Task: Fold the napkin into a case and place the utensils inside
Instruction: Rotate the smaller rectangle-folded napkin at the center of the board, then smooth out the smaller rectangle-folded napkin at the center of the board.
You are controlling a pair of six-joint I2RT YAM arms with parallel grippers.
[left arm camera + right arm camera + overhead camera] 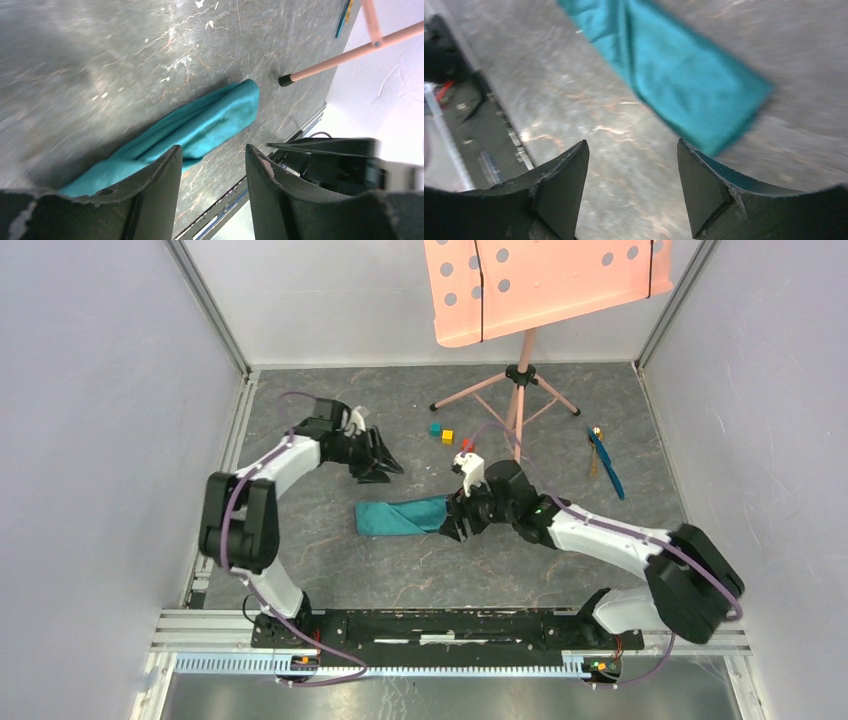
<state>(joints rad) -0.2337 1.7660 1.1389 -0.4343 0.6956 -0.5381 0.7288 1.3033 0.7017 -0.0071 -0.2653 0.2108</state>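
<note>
Jaws of the right gripper [631,146] stand apart and empty at the right end of the folded teal case [400,517], which lies mid-table. The left gripper [212,152], likewise spread around nothing, hovers just beyond the strip's far side. The utensils [604,464], one blue and one golden, lie far right, beside the pink stand [519,373].

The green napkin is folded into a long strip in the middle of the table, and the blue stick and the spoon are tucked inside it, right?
Not quite. The napkin is a long folded strip in the middle of the table, but the utensils are not inside it. They lie on the table, far off to its right. The top external view shows this.
</note>
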